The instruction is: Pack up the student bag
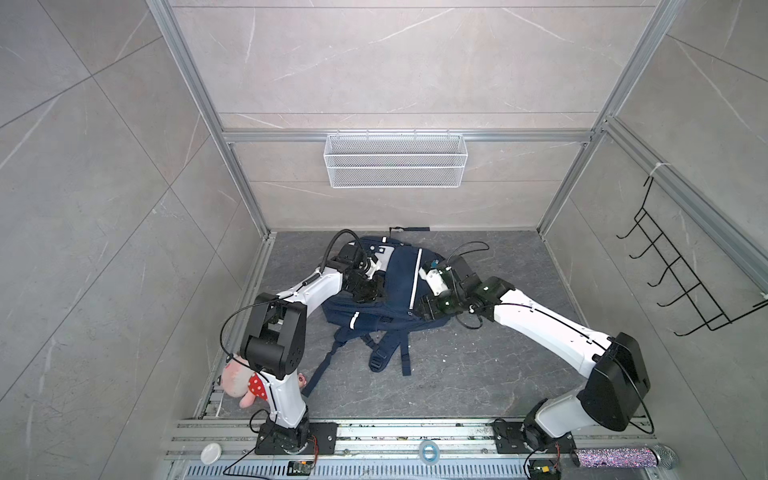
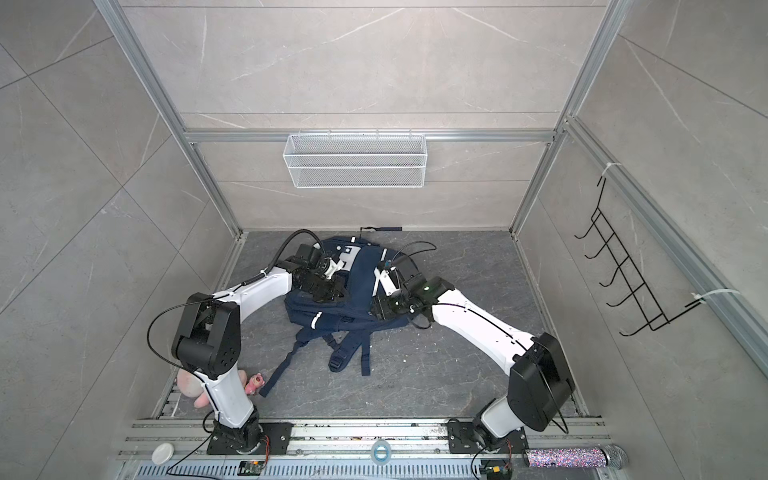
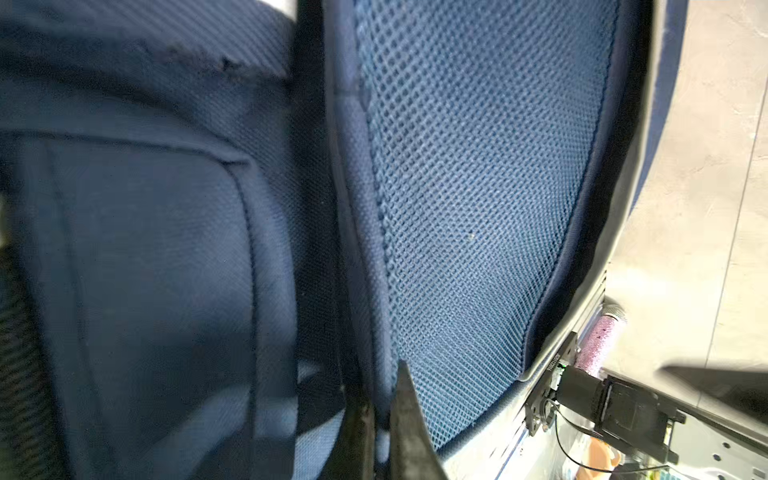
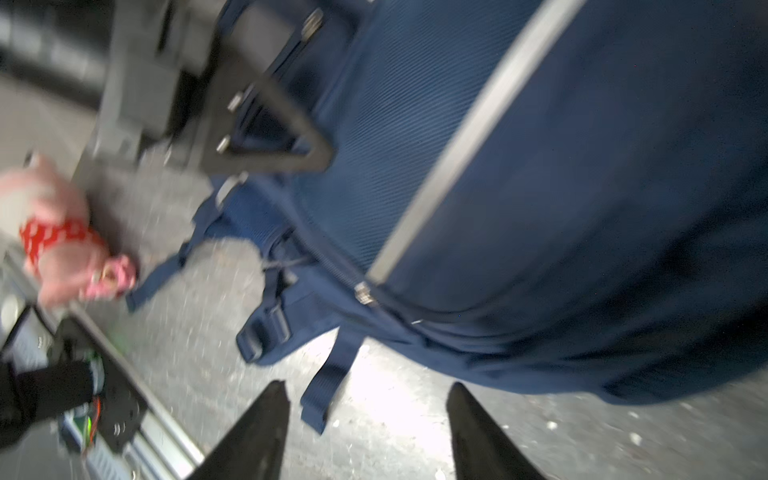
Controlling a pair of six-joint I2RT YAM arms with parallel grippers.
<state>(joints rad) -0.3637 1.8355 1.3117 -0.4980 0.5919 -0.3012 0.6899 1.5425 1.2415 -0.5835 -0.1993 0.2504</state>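
student bag (image 1: 400, 279) | navy fabric, white-striped | lying flat | straps (image 1: 405, 353) splayed

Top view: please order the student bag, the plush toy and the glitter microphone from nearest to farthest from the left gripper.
1. student bag: directly under the left gripper, touching it.
2. plush toy: beside the left arm's base.
3. glitter microphone: on the front rail, far right.

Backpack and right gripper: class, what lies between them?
In the right wrist view, only bare grey floor and a few straps of the backpack lie between it and the open right gripper.
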